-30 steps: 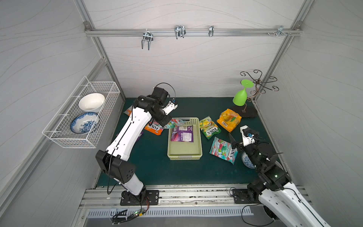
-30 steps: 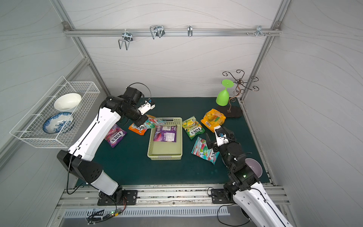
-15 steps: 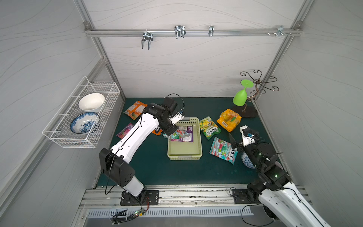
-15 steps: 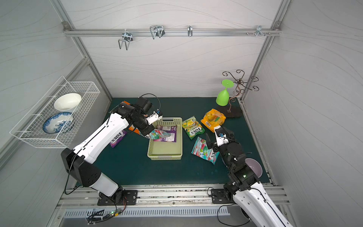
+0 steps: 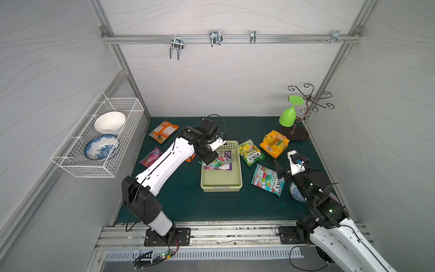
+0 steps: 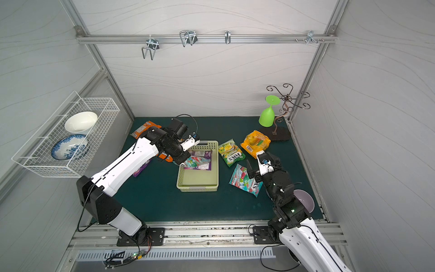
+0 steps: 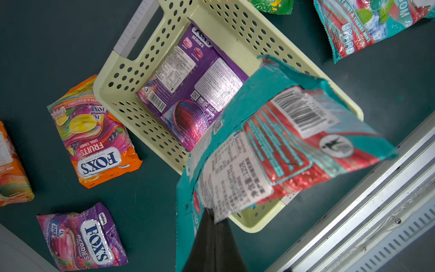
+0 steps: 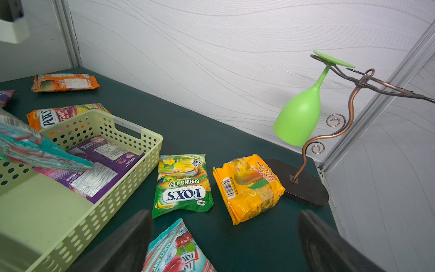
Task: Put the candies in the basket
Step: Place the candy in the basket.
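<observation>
Swinging in from the far left, the left gripper (image 7: 210,221) now holds, clenched, a glossy teal-and-red candy bag (image 7: 282,141) above the pale yellow-green perforated plastic basket (image 5: 221,187) (one purple bag (image 7: 188,77) already inside); six bags (image 5: 250,153) remain outside, right gripper (image 8: 223,219) spread empty.

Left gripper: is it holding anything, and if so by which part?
Yes, the teal candy bag, pinched at one edge between its fingers, over the basket.
</observation>
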`<state>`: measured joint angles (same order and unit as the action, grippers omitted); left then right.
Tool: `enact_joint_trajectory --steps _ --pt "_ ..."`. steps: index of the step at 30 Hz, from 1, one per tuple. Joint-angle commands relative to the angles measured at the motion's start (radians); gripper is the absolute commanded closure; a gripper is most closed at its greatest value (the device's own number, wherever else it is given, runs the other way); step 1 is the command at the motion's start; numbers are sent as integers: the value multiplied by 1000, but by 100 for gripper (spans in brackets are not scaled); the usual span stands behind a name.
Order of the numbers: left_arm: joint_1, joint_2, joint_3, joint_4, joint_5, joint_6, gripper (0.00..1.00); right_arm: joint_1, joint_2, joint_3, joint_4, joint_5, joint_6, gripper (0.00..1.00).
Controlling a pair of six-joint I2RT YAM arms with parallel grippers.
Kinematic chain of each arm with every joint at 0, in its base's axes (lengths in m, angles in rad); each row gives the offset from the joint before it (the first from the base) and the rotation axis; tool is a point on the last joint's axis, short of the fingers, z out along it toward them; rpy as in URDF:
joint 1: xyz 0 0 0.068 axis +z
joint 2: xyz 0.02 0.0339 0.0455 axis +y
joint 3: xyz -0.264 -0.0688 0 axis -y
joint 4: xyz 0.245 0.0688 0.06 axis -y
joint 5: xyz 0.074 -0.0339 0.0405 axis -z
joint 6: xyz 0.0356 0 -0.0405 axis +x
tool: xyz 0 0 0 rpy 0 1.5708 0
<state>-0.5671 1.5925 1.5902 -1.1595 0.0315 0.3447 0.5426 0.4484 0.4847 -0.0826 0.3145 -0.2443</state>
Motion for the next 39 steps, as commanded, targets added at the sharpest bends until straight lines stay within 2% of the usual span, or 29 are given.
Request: enact_joint_trajectory --steps 1,8,12,16,20,23,27,31,36,39 --pt "-24 14 2 68 -11 18 100 -5 -8 -4 25 -4 -6 1" --pt "-50 23 -41 108 -20 65 100 -5 -13 -4 21 -12 -4 1" --pt "-63 48 -26 68 -31 70 100 -5 -9 -11 30 6 -9 1" --pt "-64 26 -98 133 -62 94 100 -4 -23 -8 24 -15 -7 1" --pt "-75 46 -88 112 -50 61 100 -4 -14 -12 35 4 -9 1" --pt "-84 38 -139 156 -65 80 100 -3 -18 -6 26 -24 -5 1" --pt "-86 46 -135 150 -120 89 100 -1 -25 -17 35 9 -10 1" --pt "-89 25 -190 201 -119 116 100 0 -19 -7 27 -26 -9 1" --pt "-108 41 -190 169 -122 84 100 0 -17 -14 32 0 -15 1" --pt "-113 20 -223 189 -111 88 80 0 -24 -11 28 -23 -10 1"
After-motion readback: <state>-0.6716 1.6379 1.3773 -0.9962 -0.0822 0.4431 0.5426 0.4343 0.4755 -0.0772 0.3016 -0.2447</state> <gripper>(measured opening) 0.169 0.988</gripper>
